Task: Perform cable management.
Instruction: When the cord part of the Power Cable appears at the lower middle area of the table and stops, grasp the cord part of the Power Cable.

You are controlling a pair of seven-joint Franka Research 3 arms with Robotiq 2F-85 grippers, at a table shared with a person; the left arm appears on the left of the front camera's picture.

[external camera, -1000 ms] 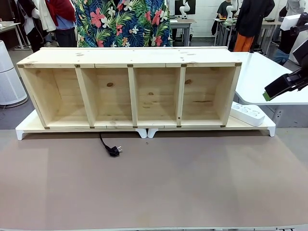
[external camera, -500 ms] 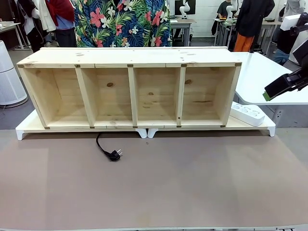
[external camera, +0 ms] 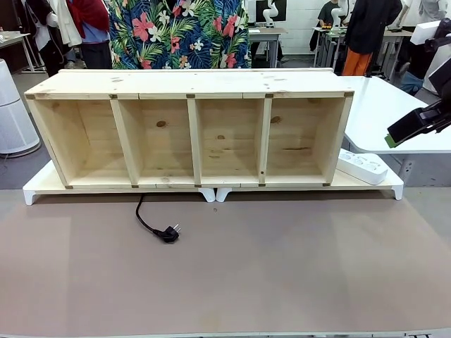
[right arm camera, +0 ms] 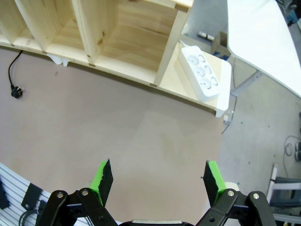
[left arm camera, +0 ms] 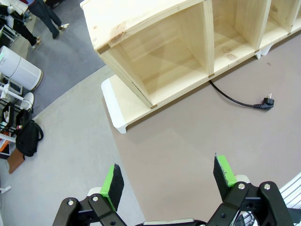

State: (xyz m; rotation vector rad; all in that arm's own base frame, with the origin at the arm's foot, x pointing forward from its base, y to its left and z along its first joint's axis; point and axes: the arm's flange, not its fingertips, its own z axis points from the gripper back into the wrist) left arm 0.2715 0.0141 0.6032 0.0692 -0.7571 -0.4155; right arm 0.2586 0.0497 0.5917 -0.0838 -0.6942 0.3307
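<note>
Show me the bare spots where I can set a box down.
The brown mat is bare on both sides of the cable, widest from its plug to the right edge. All four compartments of the wooden shelf stand empty. Crowded: the white base's right end, where the power strip lies beside the shelf.

This looks like a robotics lab or workshop hall with several work stations side by side. A bare wooden shelf point(external camera: 190, 83) sits on a low white stand point(external camera: 32, 190) behind a brown mat point(external camera: 225, 274) — laid out like a test bench. Around it are a white table point(external camera: 384, 105), a desk point(external camera: 264, 32) with a monitor point(external camera: 271, 10), and a grey floor point(left arm camera: 70, 61). People point(external camera: 368, 28) stand among the far tables, a backpack point(left arm camera: 27, 137) lies on the floor, and a white power strip point(external camera: 361, 167) rests beside the shelf.
</note>
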